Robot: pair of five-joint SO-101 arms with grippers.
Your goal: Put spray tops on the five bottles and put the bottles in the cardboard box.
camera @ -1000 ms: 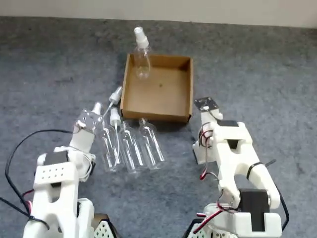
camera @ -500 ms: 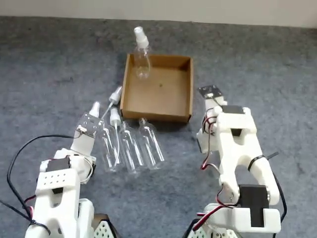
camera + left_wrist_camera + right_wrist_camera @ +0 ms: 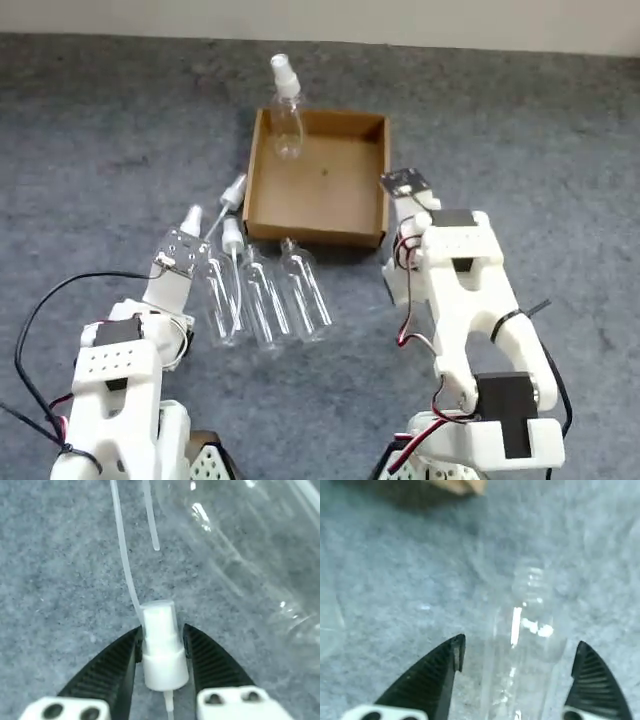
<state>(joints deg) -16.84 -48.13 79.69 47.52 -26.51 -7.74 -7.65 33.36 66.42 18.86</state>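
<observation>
In the left wrist view my left gripper (image 3: 161, 632) is shut on a white spray top (image 3: 162, 650) lying on the carpet, its dip tube (image 3: 123, 555) running back between the fingers toward the palm. From above, this gripper (image 3: 183, 240) sits left of three clear bottles (image 3: 262, 295) lying side by side. Two more spray tops (image 3: 233, 190) (image 3: 232, 235) lie by the bottle necks. My right gripper (image 3: 520, 647) is open above and astride a bare-necked clear bottle (image 3: 525, 630). A capped bottle (image 3: 286, 110) leans in the far left corner of the cardboard box (image 3: 383, 180).
Grey carpet covers the whole table. The right arm's body (image 3: 460, 300) stands right of the bottles and close to the box's near right corner (image 3: 465, 485). Cables (image 3: 40, 300) loop beside the left arm's base.
The right arm has swung left, toward the box's near right corner and the bottles. The left arm shifted slightly a second ago and has since held still on the spray top.
</observation>
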